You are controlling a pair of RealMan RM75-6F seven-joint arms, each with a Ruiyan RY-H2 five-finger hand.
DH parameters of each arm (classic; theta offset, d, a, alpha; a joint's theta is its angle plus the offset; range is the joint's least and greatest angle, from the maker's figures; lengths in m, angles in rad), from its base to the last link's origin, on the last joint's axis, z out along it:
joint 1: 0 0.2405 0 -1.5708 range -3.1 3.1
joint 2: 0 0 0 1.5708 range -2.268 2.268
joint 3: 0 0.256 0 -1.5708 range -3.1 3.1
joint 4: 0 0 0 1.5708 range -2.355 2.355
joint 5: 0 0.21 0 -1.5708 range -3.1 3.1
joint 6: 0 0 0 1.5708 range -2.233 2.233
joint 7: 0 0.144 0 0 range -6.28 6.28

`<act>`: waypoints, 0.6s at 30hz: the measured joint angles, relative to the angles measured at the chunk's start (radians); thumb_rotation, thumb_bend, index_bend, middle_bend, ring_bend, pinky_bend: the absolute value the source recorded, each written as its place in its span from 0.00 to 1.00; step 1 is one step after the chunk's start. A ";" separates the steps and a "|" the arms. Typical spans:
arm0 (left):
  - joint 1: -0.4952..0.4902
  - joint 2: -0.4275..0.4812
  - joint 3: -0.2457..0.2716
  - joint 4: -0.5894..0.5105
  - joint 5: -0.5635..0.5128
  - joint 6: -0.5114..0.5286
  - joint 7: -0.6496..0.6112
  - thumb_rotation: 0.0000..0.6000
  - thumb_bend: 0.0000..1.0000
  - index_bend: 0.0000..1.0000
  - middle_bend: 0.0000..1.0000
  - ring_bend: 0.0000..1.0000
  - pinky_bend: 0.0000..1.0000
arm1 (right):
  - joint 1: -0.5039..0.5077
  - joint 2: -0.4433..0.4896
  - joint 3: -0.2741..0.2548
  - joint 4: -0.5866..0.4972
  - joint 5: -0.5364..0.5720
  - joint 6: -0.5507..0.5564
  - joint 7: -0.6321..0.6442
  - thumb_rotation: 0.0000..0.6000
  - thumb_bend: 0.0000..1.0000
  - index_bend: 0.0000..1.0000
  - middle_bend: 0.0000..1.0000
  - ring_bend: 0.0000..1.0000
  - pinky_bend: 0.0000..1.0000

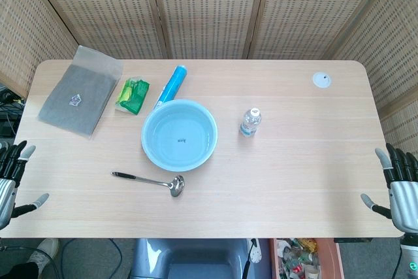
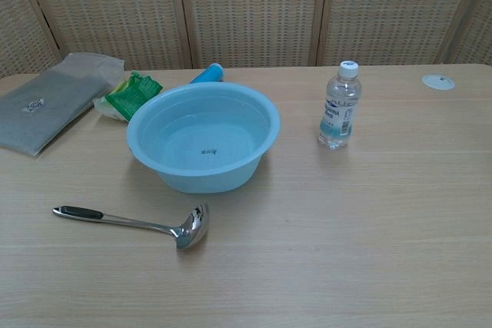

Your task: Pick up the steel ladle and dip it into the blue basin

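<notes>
Nothing of the task is done yet: the steel ladle [image 1: 149,180] lies flat on the table [image 1: 294,174] just in front of the blue basin [image 1: 179,134], untouched, its bowl toward the basin's near rim. My left hand [image 1: 13,178] and right hand [image 1: 397,181] hang off the table's side edges, fingers spread, holding nothing. As I judge it, the reach, grasp, lift and dip all remain.

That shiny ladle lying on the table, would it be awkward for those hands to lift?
Probably a bit. The ladle looks like polished steel, so it may be slippery. It lies flat on the table with a thin handle, leaving little to get under. It should stay stiff, and the round bowl end is likely heavier, so it may tilt if gripped by the dark handle tip.
</notes>
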 measured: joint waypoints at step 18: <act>-0.101 -0.052 0.006 0.093 0.052 -0.188 -0.067 1.00 0.16 0.00 0.86 0.90 0.96 | -0.003 0.017 -0.003 -0.014 0.001 -0.014 0.049 1.00 0.00 0.00 0.00 0.00 0.00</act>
